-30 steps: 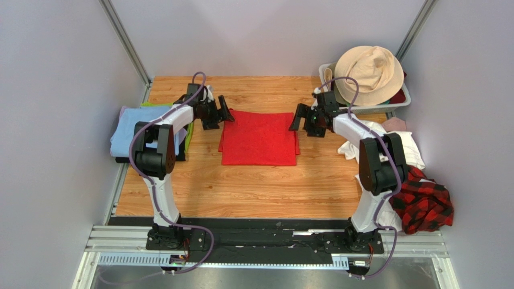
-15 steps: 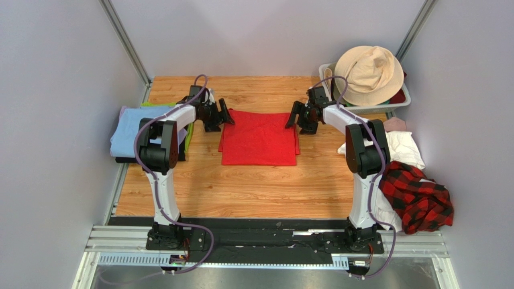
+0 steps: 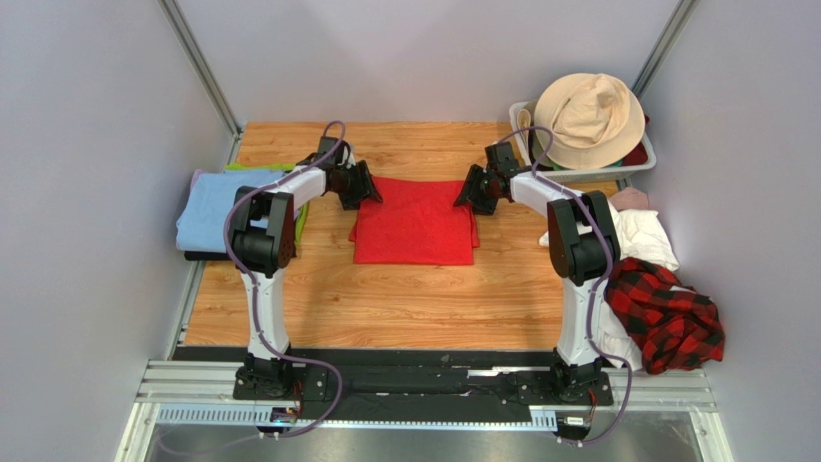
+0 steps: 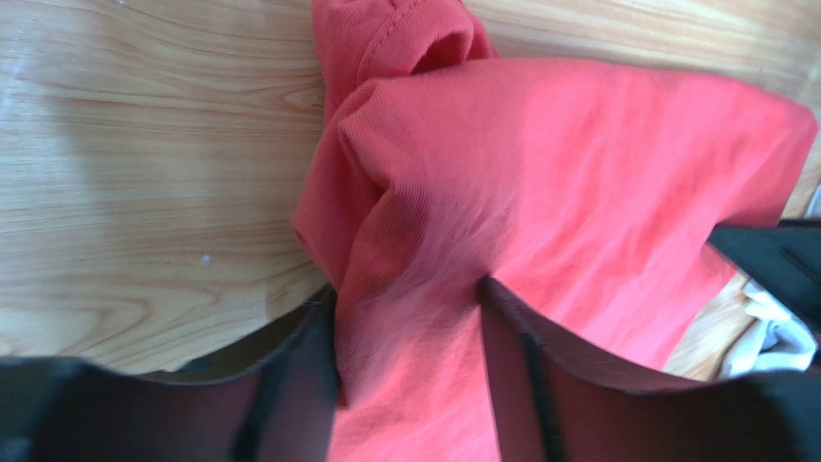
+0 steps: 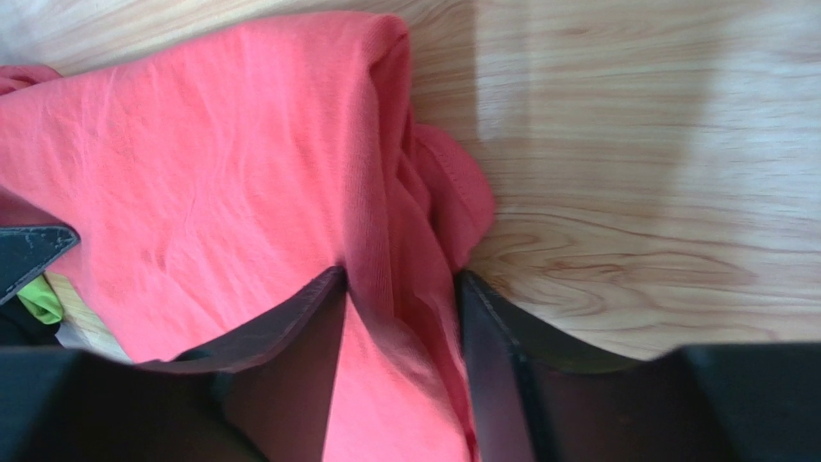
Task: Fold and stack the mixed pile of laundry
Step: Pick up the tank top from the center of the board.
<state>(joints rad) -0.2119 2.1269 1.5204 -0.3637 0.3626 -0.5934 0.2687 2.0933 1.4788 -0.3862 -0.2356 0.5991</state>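
Two grippers of mine have moved in and are closing on the far corners of the red T-shirt, which lies flat in the middle of the table. My left gripper is now closing on the far left corner. My right gripper is closing on the far right one. I think I can fold this edge toward me next. The plaid shirt and white cloths wait beside my right arm.
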